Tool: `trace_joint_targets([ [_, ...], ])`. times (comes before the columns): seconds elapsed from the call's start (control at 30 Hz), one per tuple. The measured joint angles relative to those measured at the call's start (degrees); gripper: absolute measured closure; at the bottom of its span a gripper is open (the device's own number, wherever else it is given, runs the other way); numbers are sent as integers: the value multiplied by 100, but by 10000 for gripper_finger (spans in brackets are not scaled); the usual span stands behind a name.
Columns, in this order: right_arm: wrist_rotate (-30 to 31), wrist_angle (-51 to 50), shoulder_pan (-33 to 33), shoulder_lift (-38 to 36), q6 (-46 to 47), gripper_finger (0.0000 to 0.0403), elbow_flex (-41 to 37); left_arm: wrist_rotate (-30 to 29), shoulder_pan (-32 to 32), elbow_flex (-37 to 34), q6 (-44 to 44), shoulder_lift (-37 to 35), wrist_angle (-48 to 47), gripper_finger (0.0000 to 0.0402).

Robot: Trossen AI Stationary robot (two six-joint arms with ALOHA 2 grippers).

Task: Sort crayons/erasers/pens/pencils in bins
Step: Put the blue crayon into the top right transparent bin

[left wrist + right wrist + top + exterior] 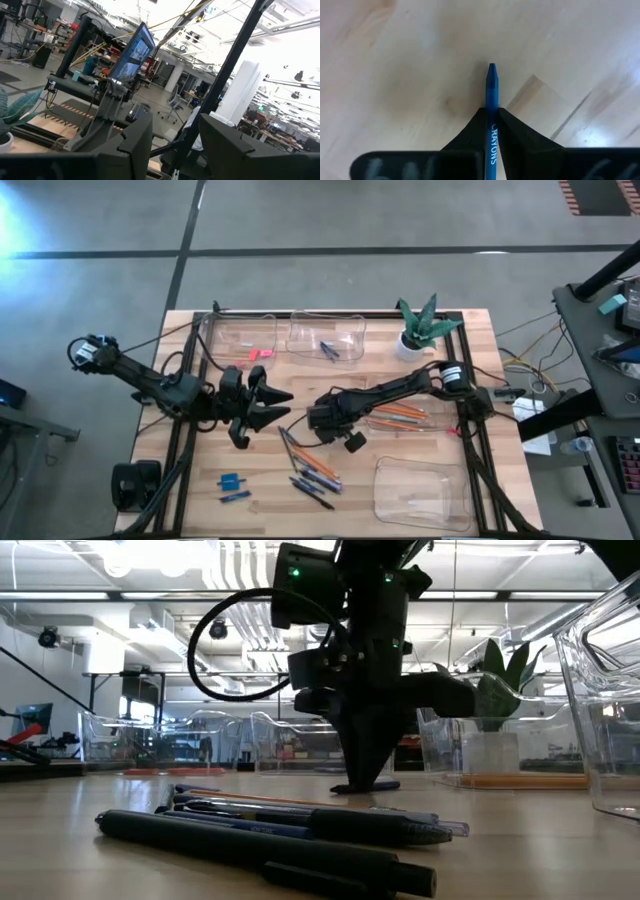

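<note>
A blue crayon (492, 85) lies on the wooden table, and my right gripper (492, 117) stands over it near the table's middle (325, 422), shut on it. In the low view the crayon (388, 785) shows as a blue strip at the fingertips. My left gripper (268, 406) hangs open above the table's left middle with nothing between its fingers (135, 145). Several dark pens and blue crayons (310, 470) lie loose on the table toward its near edge. Clear bins stand at the far side (240, 330), (325, 332) and at the right (420, 492). My right gripper pinches the crayon's paper-wrapped barrel (492, 131) between its two fingers, one on each long side. The fingers come from above, pointing steeply down. The crayon's pointed end (492, 70) sticks out past them. In the low view the crayon lies flat on the table.
Pink erasers (258, 355) lie in the far left bin. Orange pencils (402, 413) lie in a bin under the right arm. A blue eraser (230, 480) and a crayon (236, 496) lie near the front left. A potted plant (418, 330) stands at the far right.
</note>
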Motion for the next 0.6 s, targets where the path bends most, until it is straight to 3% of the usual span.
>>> trace_joint_targets([
  [0.33, 86, 38, -190, -439, 51, 380, 661, 2, 0, -2, 1, 0, 3, 253],
  [0.6, 62, 254, -867, -1109, 33, 376, 936, 2, 2, -2, 3, 0, 5, 253],
])
